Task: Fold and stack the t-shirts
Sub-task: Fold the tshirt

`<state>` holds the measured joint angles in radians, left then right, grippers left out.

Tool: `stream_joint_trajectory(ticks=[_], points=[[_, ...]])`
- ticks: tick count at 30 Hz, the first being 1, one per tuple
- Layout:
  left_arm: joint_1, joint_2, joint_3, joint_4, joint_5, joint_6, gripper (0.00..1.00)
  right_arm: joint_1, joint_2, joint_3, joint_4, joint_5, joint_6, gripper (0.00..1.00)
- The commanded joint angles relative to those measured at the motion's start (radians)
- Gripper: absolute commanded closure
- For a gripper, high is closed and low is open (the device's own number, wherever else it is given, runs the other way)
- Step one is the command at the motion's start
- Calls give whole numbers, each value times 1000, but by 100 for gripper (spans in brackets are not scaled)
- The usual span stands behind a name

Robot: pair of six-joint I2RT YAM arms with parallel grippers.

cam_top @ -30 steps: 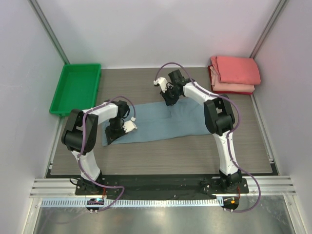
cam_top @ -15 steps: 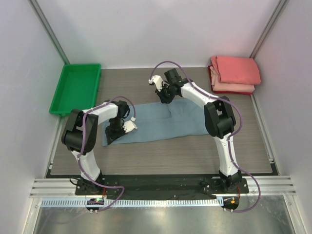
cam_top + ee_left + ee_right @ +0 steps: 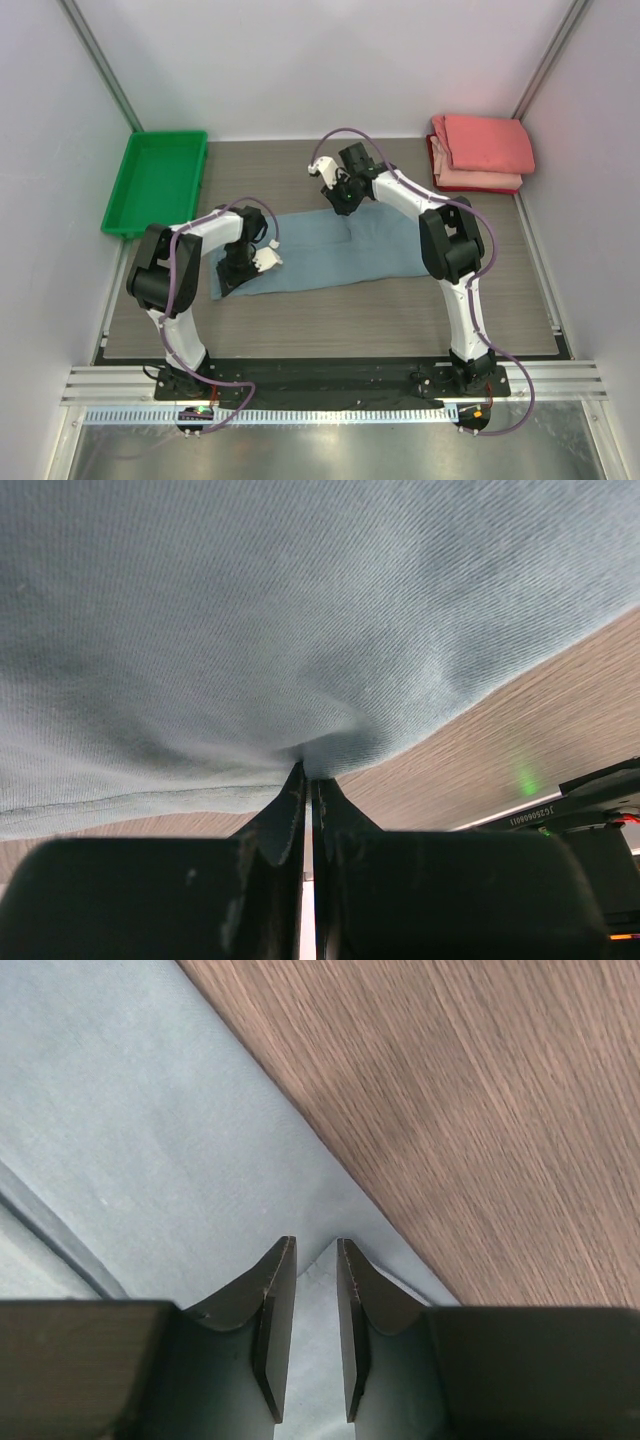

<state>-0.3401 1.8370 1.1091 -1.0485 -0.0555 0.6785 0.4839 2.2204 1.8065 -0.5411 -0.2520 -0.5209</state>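
A dusty blue-grey t-shirt lies as a long flat strip across the middle of the table. My left gripper is shut on the cloth at its left end; in the left wrist view the closed tips pinch a pucker of the shirt near its hem. My right gripper hovers at the shirt's far edge. Its jaws stand slightly apart, with the shirt lying flat under them and nothing pinched. Folded coral-red t-shirts sit stacked at the back right.
A green plastic tray stands at the back left of the table. White walls close in on both sides and behind. Bare wood tabletop shows just beyond the shirt's far edge.
My right gripper's jaws have parted at the shirt's far edge, and the wrist rose a little. The left arm has not moved.
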Motion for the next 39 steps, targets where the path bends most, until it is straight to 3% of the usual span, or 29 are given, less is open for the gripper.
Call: stream_joint_trajectory(ticks=[1,12,30,39], points=[[-11,13,26,16,51,-16,100,1,-35,1,29,25,-1,73],[-13,24,34,15,48,-13,100,1,-10,-3,23,46,1,78],[-14,34,47,16,49,-14,100,2,38,16,-23,46,7,78],[-14,41,52,18,52,-25,100,2,36,19,-23,60,4,95]])
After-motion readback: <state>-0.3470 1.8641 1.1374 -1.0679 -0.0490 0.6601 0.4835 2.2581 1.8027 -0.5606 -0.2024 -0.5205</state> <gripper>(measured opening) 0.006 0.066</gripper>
